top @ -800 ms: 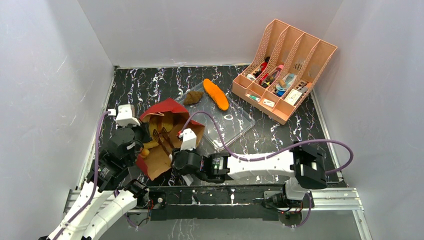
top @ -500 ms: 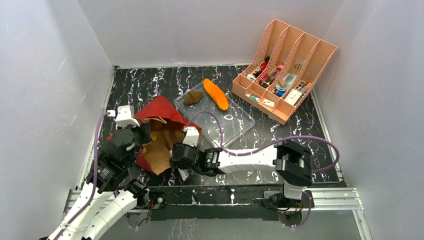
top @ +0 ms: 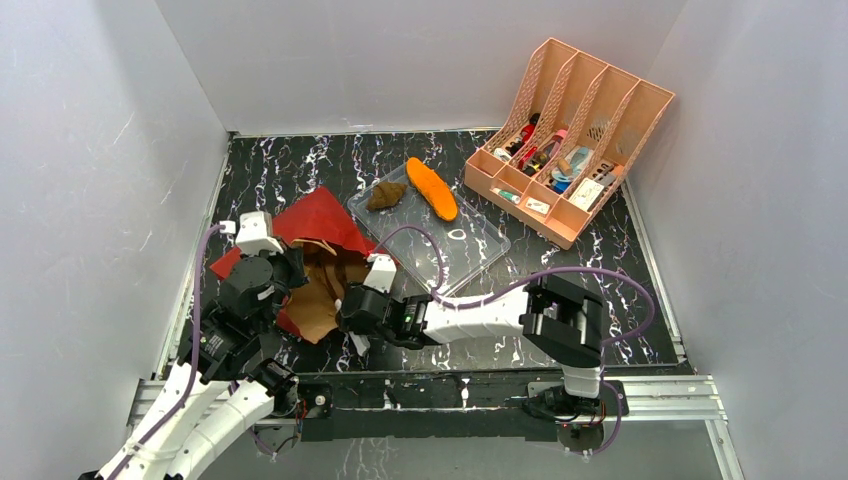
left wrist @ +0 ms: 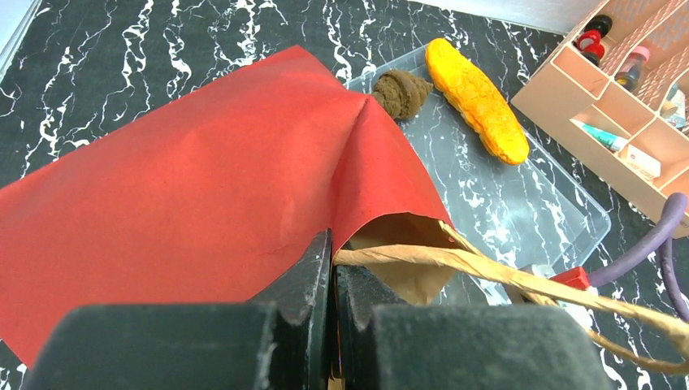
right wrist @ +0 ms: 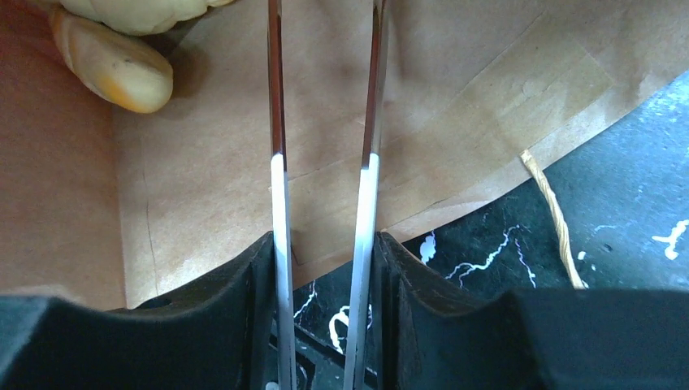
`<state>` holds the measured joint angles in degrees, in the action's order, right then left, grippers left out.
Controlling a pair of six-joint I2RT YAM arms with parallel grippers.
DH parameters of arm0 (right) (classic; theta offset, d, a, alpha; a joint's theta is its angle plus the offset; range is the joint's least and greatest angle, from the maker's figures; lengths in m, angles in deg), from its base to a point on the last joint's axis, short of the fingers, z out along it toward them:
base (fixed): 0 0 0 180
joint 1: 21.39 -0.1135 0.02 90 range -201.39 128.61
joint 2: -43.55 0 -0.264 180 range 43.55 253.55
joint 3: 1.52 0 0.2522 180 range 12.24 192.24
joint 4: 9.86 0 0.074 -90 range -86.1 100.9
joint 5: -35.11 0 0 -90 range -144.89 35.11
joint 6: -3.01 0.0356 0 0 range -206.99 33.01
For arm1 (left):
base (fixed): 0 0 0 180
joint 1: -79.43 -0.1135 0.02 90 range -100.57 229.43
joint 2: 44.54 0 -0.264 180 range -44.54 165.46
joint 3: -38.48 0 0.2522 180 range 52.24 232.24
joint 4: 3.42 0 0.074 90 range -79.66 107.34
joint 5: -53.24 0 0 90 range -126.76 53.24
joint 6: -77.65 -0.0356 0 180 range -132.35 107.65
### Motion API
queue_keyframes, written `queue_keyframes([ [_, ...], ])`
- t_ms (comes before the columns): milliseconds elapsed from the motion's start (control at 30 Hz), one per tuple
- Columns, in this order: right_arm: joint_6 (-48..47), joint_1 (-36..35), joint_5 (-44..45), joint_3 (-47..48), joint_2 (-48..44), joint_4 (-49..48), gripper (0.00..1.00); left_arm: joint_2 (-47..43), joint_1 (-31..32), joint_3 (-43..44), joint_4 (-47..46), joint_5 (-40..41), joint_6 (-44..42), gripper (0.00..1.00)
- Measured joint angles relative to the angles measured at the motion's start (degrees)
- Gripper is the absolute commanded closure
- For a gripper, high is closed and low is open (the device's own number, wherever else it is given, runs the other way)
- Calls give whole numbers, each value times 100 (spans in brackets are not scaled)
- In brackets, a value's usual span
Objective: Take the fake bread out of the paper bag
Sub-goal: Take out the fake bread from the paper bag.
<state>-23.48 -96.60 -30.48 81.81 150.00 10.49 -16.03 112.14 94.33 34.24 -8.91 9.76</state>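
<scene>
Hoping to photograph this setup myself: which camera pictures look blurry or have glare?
Left wrist view: the left hand is a dark blur at the bottom, while the paper bag looks sharp. Right wrist view: the black body of the right hand is out of focus, the arms of the tongs it holds glinting white low down. Top view: even light, no hard shadows.

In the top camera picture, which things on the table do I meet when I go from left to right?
paper bag → dark brown bread lump → orange loaf → pink desk organizer. The clear tray is left out, because it lies under both bread pieces.
</scene>
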Motion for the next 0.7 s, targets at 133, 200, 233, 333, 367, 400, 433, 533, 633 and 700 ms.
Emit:
queue_keyframes([
  [133,-7,-6,73,-1,152,-247,64,90,0,0,22,-2,2,100],
  [200,-6,-10,137,-16,169,-365,64,141,0,0,33,-4,2,100],
  [233,-9,-11,167,-54,169,-474,64,161,0,0,34,-4,3,100],
  [333,-18,-18,226,-259,169,-905,63,232,0,0,36,-7,4,100],
  [367,-22,-24,229,-339,169,-1022,63,250,0,0,35,-9,5,100],
  [400,-28,-32,230,-418,169,-1134,63,270,0,0,35,-9,8,100],
  [433,-36,-41,233,-492,167,-1236,63,291,0,0,35,-10,14,100],
  [533,-62,-56,252,-625,169,-1458,62,351,0,0,31,-26,48,100],
  [633,-168,-60,273,-648,167,-1630,62,403,0,2,33,-46,91,100],
  [700,-268,-71,321,-648,166,-1765,62,438,0,1,33,-55,111,100],
])
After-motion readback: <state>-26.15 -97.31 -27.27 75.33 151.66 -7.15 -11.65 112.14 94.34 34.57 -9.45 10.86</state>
